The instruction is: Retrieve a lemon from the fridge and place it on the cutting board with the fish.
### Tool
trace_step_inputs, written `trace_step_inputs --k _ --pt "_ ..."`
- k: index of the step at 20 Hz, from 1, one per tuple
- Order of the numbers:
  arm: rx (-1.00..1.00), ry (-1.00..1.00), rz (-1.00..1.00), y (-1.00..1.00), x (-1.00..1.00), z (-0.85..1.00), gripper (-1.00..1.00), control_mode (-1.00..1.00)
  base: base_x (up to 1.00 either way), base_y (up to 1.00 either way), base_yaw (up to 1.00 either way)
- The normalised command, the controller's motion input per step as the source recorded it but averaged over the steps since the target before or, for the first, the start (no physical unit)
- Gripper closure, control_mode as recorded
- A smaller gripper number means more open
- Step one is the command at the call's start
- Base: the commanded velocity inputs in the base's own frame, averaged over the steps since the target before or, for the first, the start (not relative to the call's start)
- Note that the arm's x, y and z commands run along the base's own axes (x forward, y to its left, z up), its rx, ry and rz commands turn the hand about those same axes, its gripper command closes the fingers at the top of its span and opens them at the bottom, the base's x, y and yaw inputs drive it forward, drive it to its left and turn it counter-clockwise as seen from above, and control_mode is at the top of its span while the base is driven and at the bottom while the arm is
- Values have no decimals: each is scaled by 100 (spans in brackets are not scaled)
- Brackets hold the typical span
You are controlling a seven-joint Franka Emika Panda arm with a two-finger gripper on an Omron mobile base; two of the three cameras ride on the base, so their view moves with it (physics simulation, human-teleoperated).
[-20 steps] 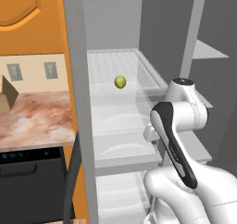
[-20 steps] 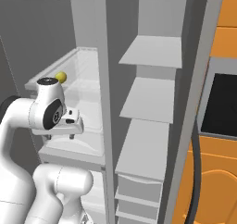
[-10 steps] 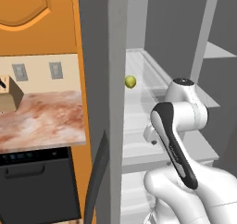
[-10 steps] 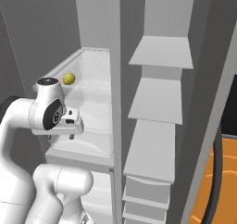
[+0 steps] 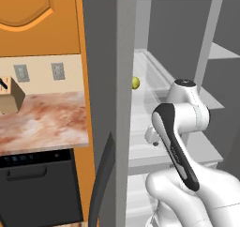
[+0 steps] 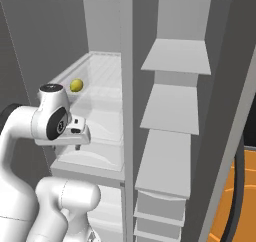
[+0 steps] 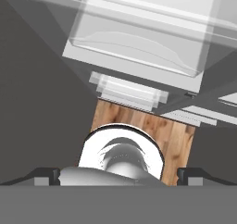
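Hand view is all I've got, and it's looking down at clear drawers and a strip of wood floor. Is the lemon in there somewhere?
Observer: Not in the hand view. The lemon lies on an upper white shelf in the left compartment of the open fridge.
Operator: Whereabouts on that shelf?
Observer: In the right base view it sits about midway between the shelf's left edge and the centre divider.
Operator: And what's beside the fridge?
Observer: To its left in the left base view there is a marbled counter, with a black dishwasher under it.
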Motion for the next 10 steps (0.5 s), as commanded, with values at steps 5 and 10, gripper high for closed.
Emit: trace_step_inputs --k 5,10 --pt "0 -1 0 0 0 4 -100 -100 0 0 0" --pt "-3 -33 0 16 -14 41 -100 -100 0 0 0"
